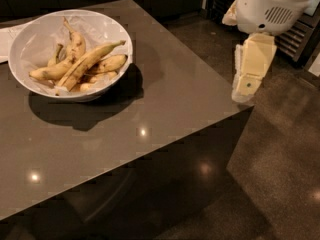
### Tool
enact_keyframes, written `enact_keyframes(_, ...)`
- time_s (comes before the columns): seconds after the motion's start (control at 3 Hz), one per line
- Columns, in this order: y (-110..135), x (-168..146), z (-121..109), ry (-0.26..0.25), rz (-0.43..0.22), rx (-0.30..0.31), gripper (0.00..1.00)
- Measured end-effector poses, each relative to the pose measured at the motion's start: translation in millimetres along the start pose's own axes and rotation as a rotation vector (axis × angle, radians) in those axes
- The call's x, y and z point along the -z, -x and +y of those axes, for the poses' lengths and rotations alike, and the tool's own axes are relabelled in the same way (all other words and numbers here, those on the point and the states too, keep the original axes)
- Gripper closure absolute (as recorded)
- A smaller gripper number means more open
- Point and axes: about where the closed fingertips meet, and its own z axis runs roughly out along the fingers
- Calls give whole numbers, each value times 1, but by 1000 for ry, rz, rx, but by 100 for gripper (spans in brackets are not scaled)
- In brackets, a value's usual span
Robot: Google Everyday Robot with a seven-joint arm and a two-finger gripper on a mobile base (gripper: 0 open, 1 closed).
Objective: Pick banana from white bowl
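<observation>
Camera view: the gripper (245, 90) hangs by the right corner of the table (165, 119), over the dark polished floor (280, 159); whether it is spread or pressed together I cannot tell. Well apart, on the glossy grey-brown top, the banana (87, 64) lies in the white bowl (75, 95) across shorter bananas (107, 63).

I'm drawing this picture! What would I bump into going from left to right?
White paper → bowl → gripper, hanging just past the table's right corner.
</observation>
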Motion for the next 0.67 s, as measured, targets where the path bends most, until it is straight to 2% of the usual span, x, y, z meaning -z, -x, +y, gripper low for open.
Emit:
enact_keyframes(0.33, 4, 2, -3, -19, -10, 3, 0)
enact_keyframes(0.67, 16, 4, -11, -37, -56, 19, 0)
